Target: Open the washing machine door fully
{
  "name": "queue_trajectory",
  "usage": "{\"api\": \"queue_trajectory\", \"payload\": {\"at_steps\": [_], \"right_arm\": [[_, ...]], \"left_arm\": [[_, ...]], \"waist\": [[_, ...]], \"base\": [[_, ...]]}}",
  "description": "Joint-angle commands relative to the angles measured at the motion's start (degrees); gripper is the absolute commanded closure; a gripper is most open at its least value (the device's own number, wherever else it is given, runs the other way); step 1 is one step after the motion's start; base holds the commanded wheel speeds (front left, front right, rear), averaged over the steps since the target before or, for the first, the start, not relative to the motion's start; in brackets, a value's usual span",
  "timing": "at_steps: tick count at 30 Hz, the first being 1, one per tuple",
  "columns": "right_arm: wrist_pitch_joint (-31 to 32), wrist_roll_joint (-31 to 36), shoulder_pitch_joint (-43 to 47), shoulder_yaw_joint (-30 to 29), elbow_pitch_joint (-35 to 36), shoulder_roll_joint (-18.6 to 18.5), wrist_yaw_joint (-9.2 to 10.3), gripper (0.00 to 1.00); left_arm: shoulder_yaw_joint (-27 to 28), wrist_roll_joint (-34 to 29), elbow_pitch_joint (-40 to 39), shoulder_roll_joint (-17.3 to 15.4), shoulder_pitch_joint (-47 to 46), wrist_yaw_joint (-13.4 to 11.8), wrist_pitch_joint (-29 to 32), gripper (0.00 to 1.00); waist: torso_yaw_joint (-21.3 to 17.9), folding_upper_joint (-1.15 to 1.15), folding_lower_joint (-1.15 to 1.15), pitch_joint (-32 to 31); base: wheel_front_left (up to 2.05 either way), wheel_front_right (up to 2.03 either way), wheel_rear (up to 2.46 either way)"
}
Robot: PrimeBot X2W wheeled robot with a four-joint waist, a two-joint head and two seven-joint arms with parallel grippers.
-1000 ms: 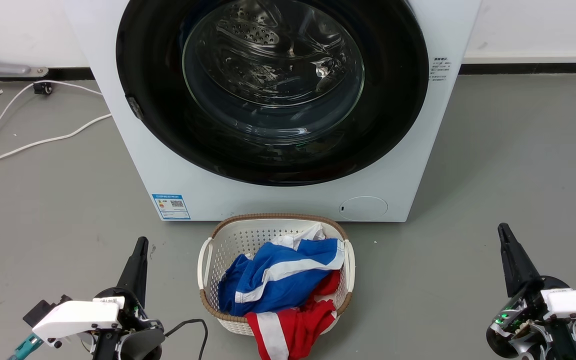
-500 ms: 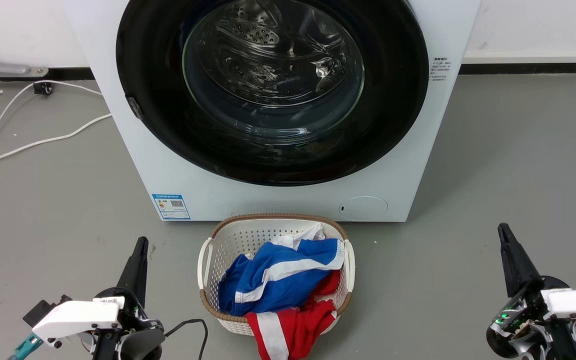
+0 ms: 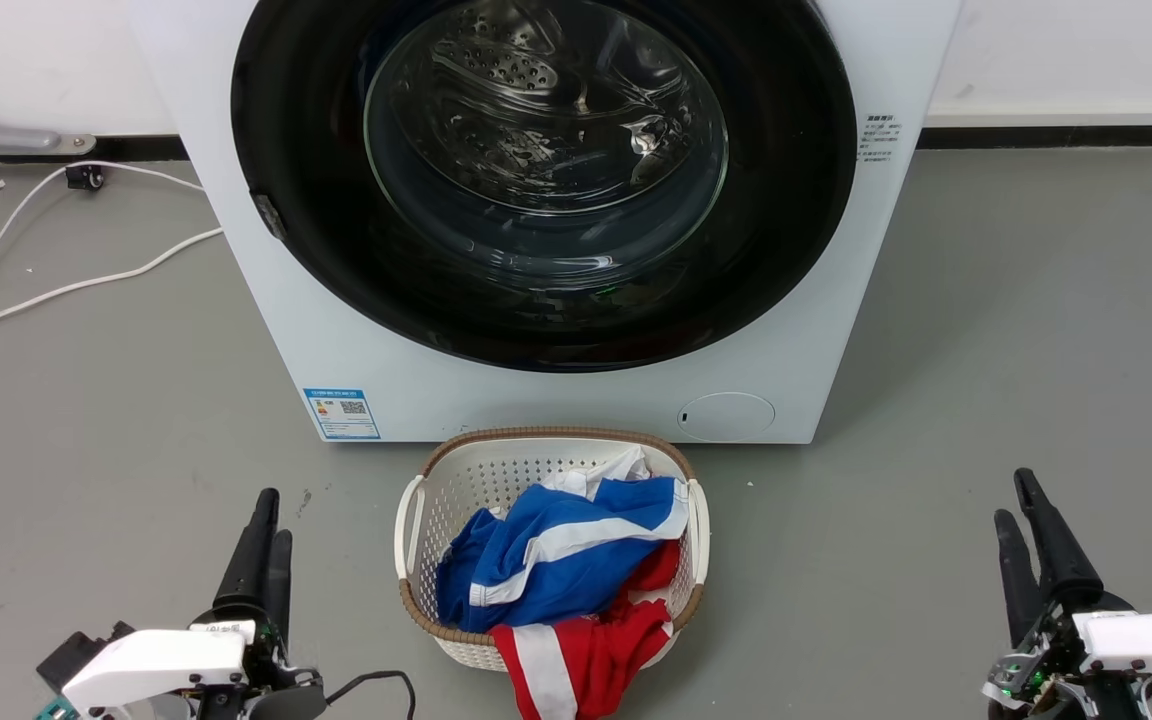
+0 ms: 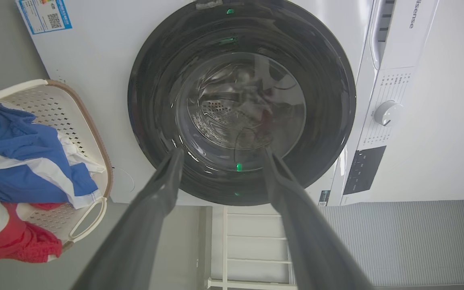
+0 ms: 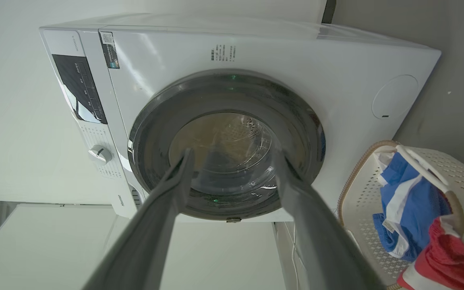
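Left gripper (image 3: pixel 273 515) and right gripper (image 3: pixel 1013 495) are held with fingers parted, nothing grasped. Between them a white perforated plastic basket (image 3: pixel 556 436) of blue and red clothes is set. Ahead of both, well apart, the large round glossy black washing machine door (image 3: pixel 544 170) is seen flush against the white machine front (image 3: pixel 536 400).

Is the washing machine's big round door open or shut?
Shut. The washing machine door sits flat against the white front, with no gap showing around its edge.

The head view's top edge cuts off the washing machine door (image 3: pixel 796 200); we cannot read the blue label (image 3: pixel 342 412).
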State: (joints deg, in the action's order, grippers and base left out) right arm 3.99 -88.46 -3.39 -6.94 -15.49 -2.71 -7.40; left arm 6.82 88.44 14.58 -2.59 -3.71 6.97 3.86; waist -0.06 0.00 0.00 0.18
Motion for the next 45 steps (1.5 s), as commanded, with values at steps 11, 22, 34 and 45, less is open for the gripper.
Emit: {"api": "queue_trajectory", "payload": {"at_steps": [11, 22, 34, 45], "right_arm": [[-3.17, 14.46, 0.51, -0.75, 5.63, -0.22, -0.09, 0.00], [-5.71, 31.69, 1.99, 0.72, 11.75, -0.23, -0.10, 0.00], [-7.97, 47.14, 3.90, 2.62, 14.63, -0.24, -0.11, 0.00], [-10.02, 57.41, 5.68, 3.74, 16.66, -0.25, -0.11, 0.00]], "left_arm": [[-0.69, -14.81, -6.79, -0.20, 0.04, -4.28, -3.16, 0.00], [-3.64, -30.45, -9.92, -0.23, 1.32, -7.88, -5.69, 0.00], [-7.46, -43.14, -11.24, -2.40, 2.24, -11.87, -7.94, 0.00], [-12.18, -51.02, -12.96, -5.03, 2.91, -14.74, -9.96, 0.00]], "waist": [[0.01, 0.00, 0.00, 0.21], [-0.07, 0.00, 0.00, 0.29], [-0.05, 0.00, 0.00, 0.21], [0.02, 0.00, 0.00, -0.01]], "base": [[0.00, 0.00, 0.00], [0.00, 0.00, 0.00], [0.00, 0.00, 0.00], [0.00, 0.00, 0.00]]}}
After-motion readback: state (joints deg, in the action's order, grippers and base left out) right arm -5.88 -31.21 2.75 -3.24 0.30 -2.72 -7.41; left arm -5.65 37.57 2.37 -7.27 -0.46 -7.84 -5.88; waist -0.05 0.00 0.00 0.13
